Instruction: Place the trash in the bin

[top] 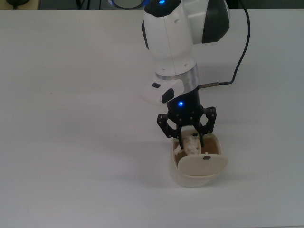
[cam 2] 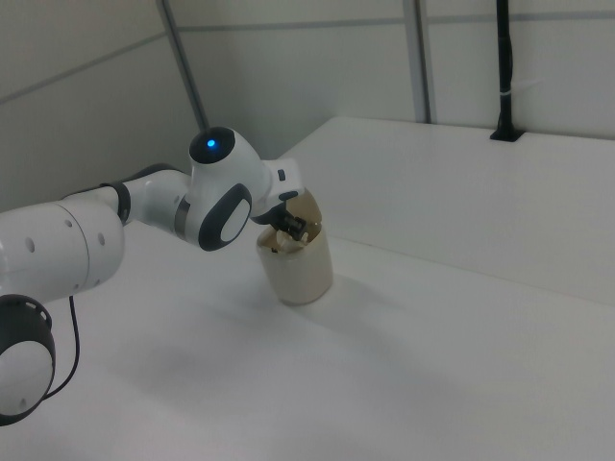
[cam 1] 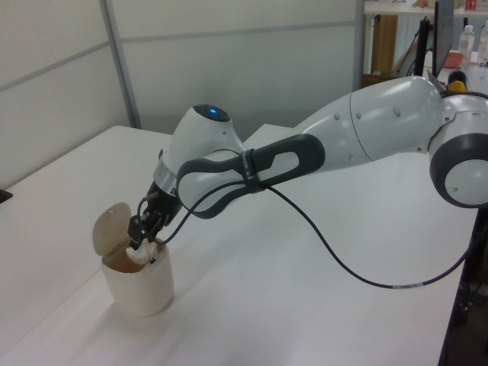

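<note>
The bin [top: 190, 179] is a small cream one, standing on the white table with its swing lid [top: 203, 164] tipped up. The trash [top: 191, 146], a crumpled off-white wad, sits in the bin's mouth. My gripper [top: 191, 140] hangs tilted over that mouth, open, one finger on each side of the wad. In the left view the trash [cam 1: 142, 255] shows just above the rim of the bin [cam 1: 141, 286], right under my gripper [cam 1: 145, 238]. In the right view my wrist is beside the opening of the bin [cam 2: 303, 264].
A black cable [top: 240, 57] runs from my wrist across the white table [top: 71, 118] toward the top view's upper right. Grey wall panels [cam 1: 252, 53] stand behind the table. At the left view's right edge the table ends [cam 1: 457, 305].
</note>
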Controlling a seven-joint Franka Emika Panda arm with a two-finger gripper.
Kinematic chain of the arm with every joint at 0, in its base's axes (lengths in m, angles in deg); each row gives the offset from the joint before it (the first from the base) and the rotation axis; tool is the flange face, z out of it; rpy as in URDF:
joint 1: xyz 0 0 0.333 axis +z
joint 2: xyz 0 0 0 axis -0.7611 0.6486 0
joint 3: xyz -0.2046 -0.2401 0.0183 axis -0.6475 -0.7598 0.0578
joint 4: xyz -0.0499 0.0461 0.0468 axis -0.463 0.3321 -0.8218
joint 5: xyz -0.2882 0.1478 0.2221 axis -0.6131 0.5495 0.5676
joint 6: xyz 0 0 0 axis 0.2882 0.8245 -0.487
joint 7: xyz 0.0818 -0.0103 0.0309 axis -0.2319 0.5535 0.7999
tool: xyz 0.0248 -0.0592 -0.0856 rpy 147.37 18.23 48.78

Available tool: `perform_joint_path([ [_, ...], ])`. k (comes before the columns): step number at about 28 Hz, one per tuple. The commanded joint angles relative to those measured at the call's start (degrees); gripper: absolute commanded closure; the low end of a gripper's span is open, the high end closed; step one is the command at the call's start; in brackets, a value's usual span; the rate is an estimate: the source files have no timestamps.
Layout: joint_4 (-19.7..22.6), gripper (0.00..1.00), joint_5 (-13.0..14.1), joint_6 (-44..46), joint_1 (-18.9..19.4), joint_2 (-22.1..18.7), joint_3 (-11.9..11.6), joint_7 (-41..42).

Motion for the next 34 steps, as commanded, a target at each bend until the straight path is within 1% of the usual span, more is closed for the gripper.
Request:
perform_joint_path([
  [1, 0.8, 0.00, 0.1, 1.2, 0.2, -2.0, -0.6, -1.4],
  [3, 1.0, 0.00, 0.1, 3.2, 0.2, -2.8, -0.9, -1.3],
  [4, 1.0, 0.00, 0.1, 6.6, -0.2, -3.9, -1.0, -1.3],
  [8, 1.0, 0.00, 0.1, 13.3, -1.2, -6.7, -1.4, -1.3],
  [9, 0.9, 0.00, -0.1, 17.5, -1.9, -8.5, -2.0, -0.9],
  [11, 0.6, 0.00, -0.7, 22.5, -2.3, -9.9, -3.0, -0.7],
  [14, -0.2, 0.00, -3.4, 30.3, -2.4, -12.0, -4.7, -0.6],
  [15, -0.3, 0.00, -5.6, 34.6, -2.4, -13.4, -5.7, -0.6],
  [18, -0.6, 0.00, -8.7, 40.7, -2.4, -15.7, -6.3, -1.0],
  [19, -0.6, 0.00, -10.5, 45.0, -2.4, -17.2, -6.9, -1.1],
  [22, -0.6, 0.00, -13.5, 51.5, -2.4, -19.5, -8.2, -1.0],
  [24, -0.6, 0.00, -14.9, 55.7, -2.4, -20.9, -9.0, -0.8],
  [25, -0.6, 0.00, -15.5, 58.8, -2.4, -21.8, -9.9, -0.6],
  [27, -0.6, 0.00, -15.5, 60.6, -2.4, -22.4, -10.9, -0.7],
  [31, -0.6, 0.00, -15.6, 61.0, -2.4, -23.0, -12.8, -0.7],
  [34, -0.6, 0.00, -15.7, 60.7, -2.5, -22.8, -13.6, -0.7],
])
